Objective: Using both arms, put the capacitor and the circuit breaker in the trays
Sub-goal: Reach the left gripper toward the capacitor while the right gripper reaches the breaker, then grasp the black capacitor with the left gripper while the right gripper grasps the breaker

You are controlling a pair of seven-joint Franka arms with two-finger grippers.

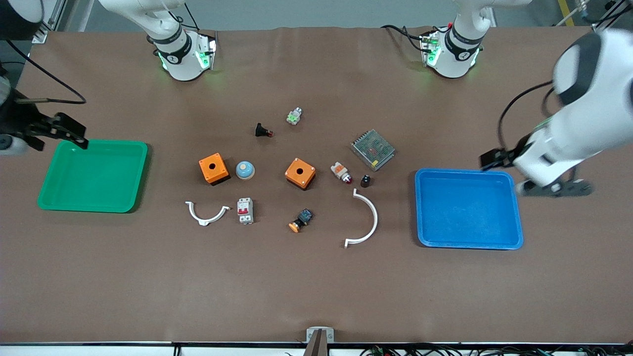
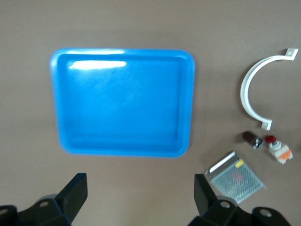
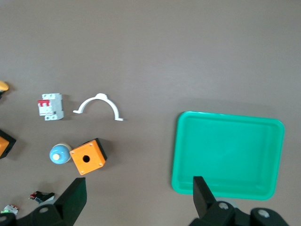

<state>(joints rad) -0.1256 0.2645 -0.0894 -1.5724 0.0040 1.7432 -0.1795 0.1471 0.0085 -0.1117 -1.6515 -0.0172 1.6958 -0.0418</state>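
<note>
The capacitor (image 1: 365, 181), a tiny black cylinder, stands on the table between the mesh power supply and the larger white bracket; it also shows in the left wrist view (image 2: 251, 139). The circuit breaker (image 1: 245, 210), grey-white with red levers, lies beside a white bracket and shows in the right wrist view (image 3: 50, 106). My left gripper (image 1: 509, 173) hangs open and empty over the table by the blue tray's (image 2: 56, 103) corner. My right gripper (image 1: 54, 136) hangs open and empty over the green tray's (image 1: 141, 178) corner. Both also show in their own wrist views: left (image 2: 141, 181), right (image 3: 139, 181).
Two orange boxes (image 1: 213, 168) (image 1: 300, 173), a blue dome button (image 1: 245, 170), the power supply (image 1: 373, 149), two white curved brackets (image 1: 207, 213) (image 1: 366, 220), an orange-capped button (image 1: 300, 220), a white-orange part (image 1: 341, 172) and a black red-tipped piece (image 1: 263, 131) lie mid-table.
</note>
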